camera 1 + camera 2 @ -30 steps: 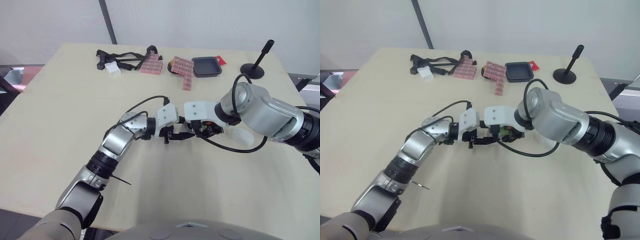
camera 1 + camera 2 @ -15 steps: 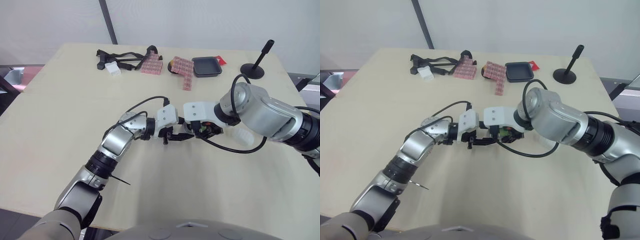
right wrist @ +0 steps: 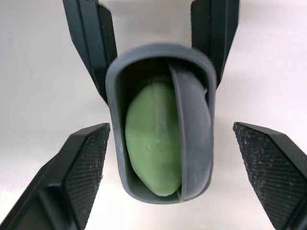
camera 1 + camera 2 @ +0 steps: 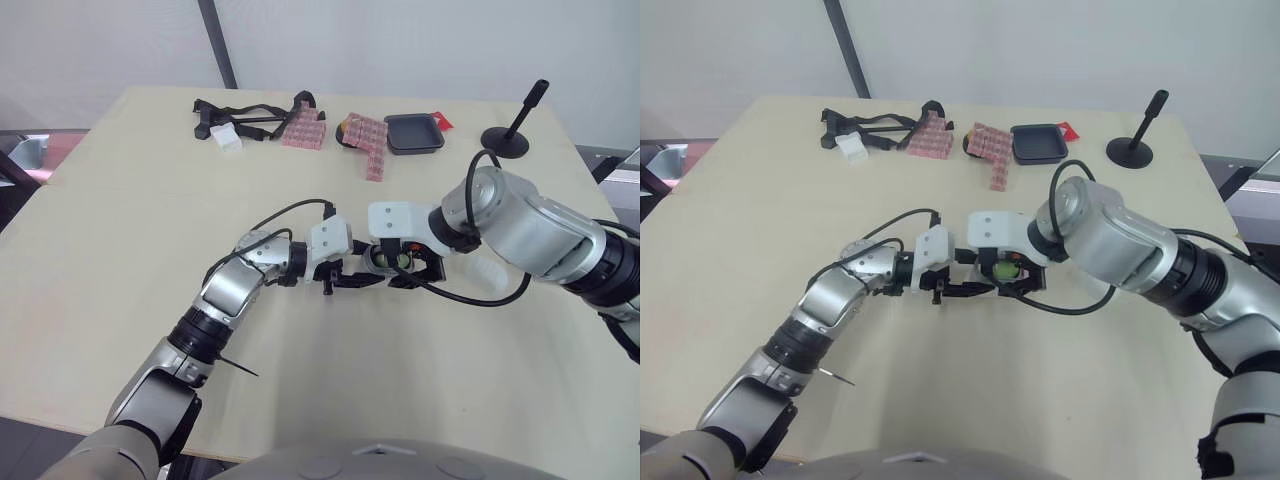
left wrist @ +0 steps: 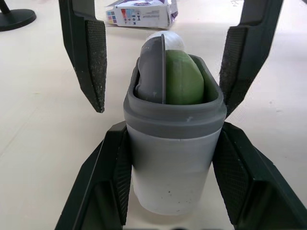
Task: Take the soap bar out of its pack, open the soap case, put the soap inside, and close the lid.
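Note:
The soap case (image 5: 170, 158), a translucent tub with a grey rim, is held off the table by its sides, with my left gripper (image 4: 350, 277) shut on it. The green soap bar (image 3: 153, 139) sits inside its open end beside a grey inner piece (image 5: 151, 72). My right gripper (image 4: 400, 265) faces that open end; its fingers (image 3: 76, 177) are open, spread wide on either side of the case and not touching it. The printed soap pack (image 5: 144, 12) lies on the table beyond the case.
Along the table's far edge lie black straps (image 4: 240, 118), pink packs (image 4: 302, 130), a black tray (image 4: 413, 132) and a black stand (image 4: 515, 130). A whitish object (image 4: 487, 272) lies on the table under my right forearm.
My right gripper has turned and spread away from the case, so the green soap now shows in the case's open end. My left gripper has shifted slightly to the left with the case.

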You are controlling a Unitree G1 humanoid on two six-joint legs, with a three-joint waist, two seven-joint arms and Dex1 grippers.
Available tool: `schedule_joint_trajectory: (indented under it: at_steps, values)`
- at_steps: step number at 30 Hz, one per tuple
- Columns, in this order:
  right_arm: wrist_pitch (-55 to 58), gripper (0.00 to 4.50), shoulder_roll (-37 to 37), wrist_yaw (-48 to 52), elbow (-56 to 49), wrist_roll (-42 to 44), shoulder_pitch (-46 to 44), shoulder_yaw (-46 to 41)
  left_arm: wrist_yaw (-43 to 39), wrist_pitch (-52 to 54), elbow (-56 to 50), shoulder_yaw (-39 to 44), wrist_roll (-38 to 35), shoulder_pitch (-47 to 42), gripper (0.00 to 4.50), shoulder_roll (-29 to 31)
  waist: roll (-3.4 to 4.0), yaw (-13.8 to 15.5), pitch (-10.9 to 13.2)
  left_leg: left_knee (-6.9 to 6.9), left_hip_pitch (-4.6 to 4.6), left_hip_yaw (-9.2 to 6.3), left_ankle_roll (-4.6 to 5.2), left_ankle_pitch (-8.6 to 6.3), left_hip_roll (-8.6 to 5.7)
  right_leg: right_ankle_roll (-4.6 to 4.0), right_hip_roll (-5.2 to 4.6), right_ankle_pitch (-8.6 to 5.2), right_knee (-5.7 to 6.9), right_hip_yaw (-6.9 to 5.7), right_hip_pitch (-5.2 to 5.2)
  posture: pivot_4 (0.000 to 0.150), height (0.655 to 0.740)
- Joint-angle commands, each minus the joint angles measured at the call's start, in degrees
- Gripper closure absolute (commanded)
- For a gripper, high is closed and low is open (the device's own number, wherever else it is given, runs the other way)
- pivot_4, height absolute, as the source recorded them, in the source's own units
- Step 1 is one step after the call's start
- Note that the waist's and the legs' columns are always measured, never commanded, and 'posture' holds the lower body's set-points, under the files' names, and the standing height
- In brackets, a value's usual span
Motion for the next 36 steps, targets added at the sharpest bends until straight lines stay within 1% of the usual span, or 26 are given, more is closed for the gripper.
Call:
schedule_joint_trajectory:
  at_steps: [1,6,8,9,12,14,19,23,26,28,30,33,36]
  values:
    - [-0.2,0.05,0.6,-1.2,-3.0,6.5,8.0,-12.2,-2.9,-4.3,-1.5,3.9,-4.0,2.2,2.6,1.1,0.0,0.1,0.0,-0.01,-0.01,0.0,0.0,0.0,0.0,0.0,0.0,0.0,-0.02,0.01,0.0,0.15,0.74]
    - [-7.2,0.05,3.5,-4.1,-3.8,12.9,23.7,-28.1,-5.5,-8.9,-0.5,6.3,-6.2,4.7,2.6,1.5,0.0,0.6,0.0,0.03,-0.04,0.01,0.01,0.0,0.01,0.0,-0.01,0.0,-0.01,0.03,-0.05,0.15,0.74]
    - [-14.6,0.05,4.3,-4.3,-3.7,13.0,30.2,-32.2,-6.3,-10.8,0.2,7.1,-7.0,5.3,2.6,1.4,-0.01,0.6,0.0,0.05,-0.01,0.02,0.01,0.0,0.02,-0.01,-0.02,0.0,-0.13,0.03,-0.05,0.15,0.74]
    - [-17.4,0.05,5.9,-5.0,-3.6,13.9,33.3,-34.7,-7.0,-12.0,0.8,7.4,-7.2,5.5,2.6,1.4,0.0,0.7,0.0,0.05,-0.01,0.02,0.01,0.0,0.03,-0.02,-0.03,-0.01,-0.14,0.02,-0.05,0.15,0.74]
    - [-25.8,0.05,10.1,-5.9,-2.5,15.0,40.9,-39.2,-9.1,-13.8,2.6,7.8,-8.0,6.1,2.6,1.5,0.0,0.2,0.0,0.04,-0.02,0.05,0.02,0.01,0.03,-0.02,-0.03,-0.01,-0.15,0.05,-0.11,0.15,0.74]
    - [-32.0,0.05,12.8,-6.9,-0.5,13.8,45.2,-40.5,-10.6,-14.3,4.0,7.8,-8.4,6.5,2.6,1.6,-0.01,-0.1,0.0,0.04,0.0,0.06,0.04,0.02,0.04,-0.03,-0.03,-0.02,-0.12,0.05,-0.12,0.15,0.74]
    - [-47.7,0.05,16.6,-6.4,4.4,10.3,51.8,-40.4,-13.5,-16.9,6.4,7.4,-8.3,7.2,2.6,1.5,-0.01,-0.6,0.0,0.05,0.0,0.07,0.09,0.04,0.03,-0.04,-0.05,-0.02,-0.09,0.05,-0.14,0.15,0.74]
    - [-52.0,0.05,18.6,-7.9,6.0,10.5,53.1,-41.0,-13.9,-17.9,7.4,7.5,-8.0,6.9,2.6,1.2,-0.01,-0.9,0.0,0.05,0.01,0.06,0.15,0.06,0.02,-0.04,-0.07,-0.02,-0.07,0.04,-0.14,0.15,0.74]
    - [-54.5,0.05,18.3,-9.0,6.0,9.5,53.6,-41.9,-13.3,-19.1,8.6,7.9,-7.3,6.6,2.6,0.9,-0.01,-1.0,0.0,0.05,0.0,0.06,0.41,-0.06,0.02,-0.04,-0.08,-0.02,-0.05,0.04,-0.14,0.15,0.74]
    - [-56.0,0.05,17.2,-10.2,5.6,9.3,54.9,-44.4,-13.0,-20.0,9.3,8.0,-6.8,6.4,2.6,0.9,-0.01,-0.9,0.0,0.05,0.0,0.06,0.43,-0.06,0.01,-0.04,-0.09,-0.02,-0.05,0.03,-0.14,0.15,0.74]
    - [-56.0,0.05,15.7,-10.8,4.3,10.8,57.9,-48.6,-12.8,-20.3,9.2,8.1,-6.7,6.7,2.6,0.9,-0.01,-0.7,0.0,0.05,-0.01,0.06,0.44,-0.06,-0.01,-0.04,-0.12,-0.02,-0.06,0.03,-0.14,0.15,0.74]
    - [-57.9,0.05,15.1,-11.7,3.4,13.1,63.8,-56.0,-12.3,-20.8,8.9,8.3,-6.5,7.1,2.6,1.0,-0.01,-0.4,0.0,0.03,-0.05,0.05,0.52,-0.11,-0.08,-0.03,-0.21,-0.02,-0.16,0.01,-0.14,0.15,0.74]
    - [-60.4,0.05,16.1,-12.2,5.1,14.2,72.0,-63.5,-11.1,-21.1,8.9,8.3,-5.9,7.2,2.6,0.8,-0.01,-0.2,0.0,-0.01,-0.07,0.06,0.56,-0.14,-0.11,-0.03,-0.25,-0.02,-0.24,-0.02,-0.14,0.15,0.74]
